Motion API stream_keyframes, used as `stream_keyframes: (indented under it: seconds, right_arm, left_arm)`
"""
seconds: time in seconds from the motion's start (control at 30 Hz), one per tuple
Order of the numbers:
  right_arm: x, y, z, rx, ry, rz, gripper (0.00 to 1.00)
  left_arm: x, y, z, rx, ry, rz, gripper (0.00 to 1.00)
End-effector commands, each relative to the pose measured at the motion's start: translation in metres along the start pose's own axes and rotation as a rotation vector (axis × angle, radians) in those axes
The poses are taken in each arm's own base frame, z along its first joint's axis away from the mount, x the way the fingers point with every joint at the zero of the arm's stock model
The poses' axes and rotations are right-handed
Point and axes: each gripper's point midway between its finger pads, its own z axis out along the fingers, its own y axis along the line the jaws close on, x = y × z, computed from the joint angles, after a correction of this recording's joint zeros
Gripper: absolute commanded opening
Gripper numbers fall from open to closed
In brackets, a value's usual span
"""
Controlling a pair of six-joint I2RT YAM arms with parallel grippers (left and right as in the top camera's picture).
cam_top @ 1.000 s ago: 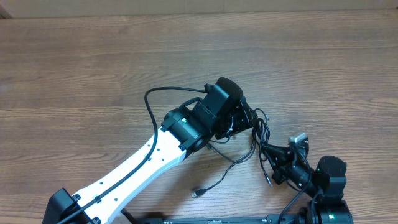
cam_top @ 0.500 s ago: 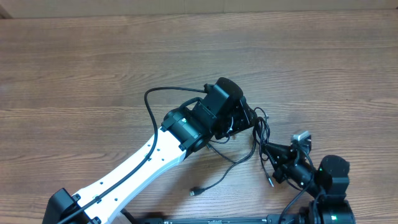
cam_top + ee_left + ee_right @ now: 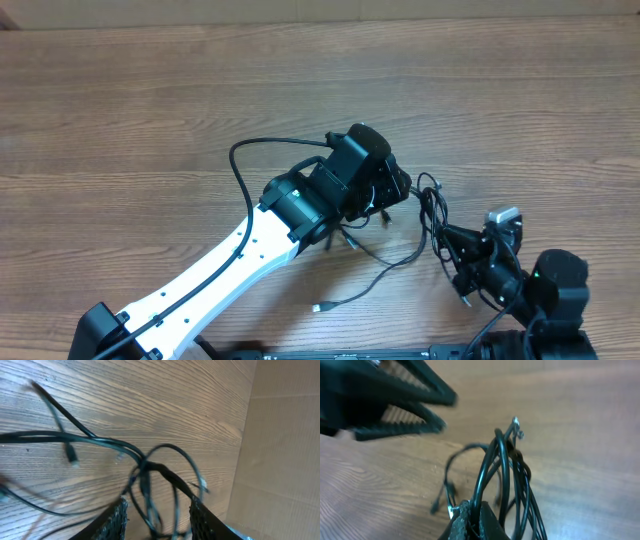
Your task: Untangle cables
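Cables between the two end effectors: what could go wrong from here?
1. The right end effector is shut on several strands of the cables at once; pulling away could tighten the tangle rather than free it.
2. The left end effector has its jaws apart with loops running between its fingers; they may snag there or slip out.
3. The loose plug could drag and catch under the left arm.

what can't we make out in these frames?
Overhead: left gripper fingertips hidden under its own wrist; its contact with the cables unseen.
Left wrist: bottom edge cuts off where the cables run between the fingers.
Right wrist: blur; strand count at the shut right gripper unclear.
Overhead: loose plug too small to identify.
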Motion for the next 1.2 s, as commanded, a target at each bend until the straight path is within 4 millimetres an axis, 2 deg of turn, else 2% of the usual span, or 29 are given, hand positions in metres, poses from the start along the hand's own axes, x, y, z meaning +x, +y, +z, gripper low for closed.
stream_keyframes:
  seconds: [0.0, 0.17, 0.27, 0.47, 0.63, 0.77, 1.0, 1.07, 1.17]
  right_arm:
    - [-0.027, 0.021, -0.011, -0.073, -0.073, -0.149, 0.04]
    - [-0.02, 0.044, -0.014, -0.208, -0.08, -0.383, 0.04]
    - [-0.022, 0.045, -0.015, -0.207, -0.096, -0.478, 0.04]
    - [-0.043, 0.047, -0.017, -0.19, -0.183, -0.573, 0.04]
    - [-0.063, 0.05, -0.021, -0.167, -0.27, -0.665, 0.04]
    - [-0.074, 0.051, -0.024, -0.146, -0.314, -0.698, 0.04]
    - [-0.084, 0.042, -0.023, -0.078, -0.332, -0.707, 0.04]
    - [-0.085, 0.034, -0.02, -0.04, -0.32, -0.695, 0.04]
    - [-0.084, 0.013, -0.009, 0.032, -0.269, -0.656, 0.04]
  left_arm:
    - [-0.003, -0.008, -0.002, 0.015, -0.026, 0.023, 0.43]
    - [-0.002, -0.02, -0.002, 0.069, -0.012, 0.031, 0.45]
    - [0.004, -0.036, -0.004, 0.14, 0.035, 0.041, 0.47]
    - [0.019, -0.063, -0.011, 0.266, 0.14, -0.009, 0.47]
    - [0.032, -0.077, -0.019, 0.336, 0.228, -0.01, 0.42]
    - [0.026, -0.077, -0.021, 0.346, 0.235, -0.017, 0.4]
    - [0.018, -0.075, -0.026, 0.369, 0.264, 0.004, 0.4]
    - [0.015, -0.072, -0.026, 0.367, 0.252, 0.032, 0.43]
    - [0.002, -0.064, -0.028, 0.361, 0.24, 0.037, 0.41]
